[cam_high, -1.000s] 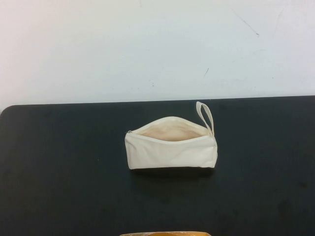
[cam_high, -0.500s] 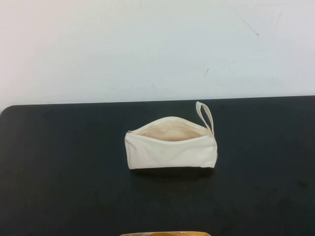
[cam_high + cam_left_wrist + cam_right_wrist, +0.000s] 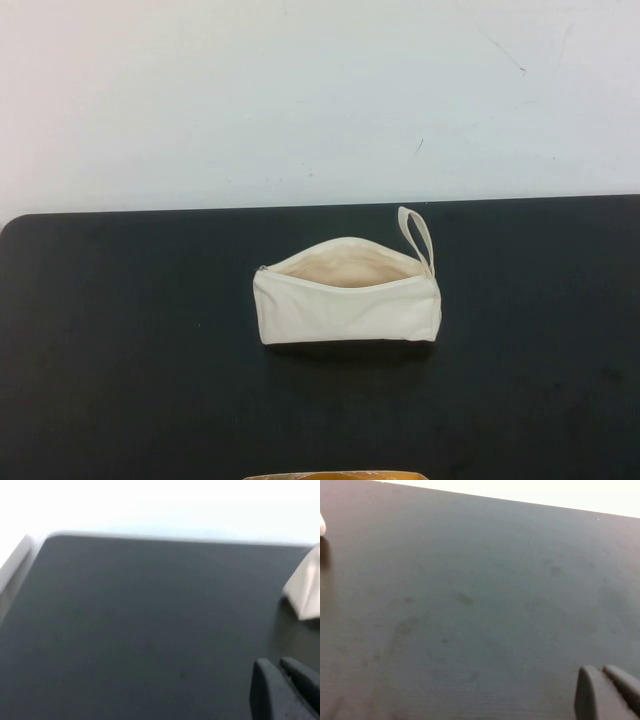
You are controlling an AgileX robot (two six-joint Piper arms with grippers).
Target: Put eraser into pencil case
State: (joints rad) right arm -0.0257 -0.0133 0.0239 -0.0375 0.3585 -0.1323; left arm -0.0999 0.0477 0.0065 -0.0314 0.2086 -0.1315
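The pencil case (image 3: 347,293) is a cream-white zip pouch lying in the middle of the black table, its zip open and beige lining showing, with its wrist loop (image 3: 417,236) at the right end. The eraser shows in no view. Neither arm shows in the high view. In the left wrist view, my left gripper (image 3: 277,664) is shut and empty above bare table, with a corner of the pencil case (image 3: 306,592) some way beyond it. In the right wrist view, my right gripper (image 3: 600,670) is shut and empty over bare table.
The black table (image 3: 120,330) has a rounded far left corner and ends against a white wall (image 3: 300,100). A tan-orange edge (image 3: 335,476) shows at the bottom of the high view. A white sliver (image 3: 322,526) sits at the right wrist view's border.
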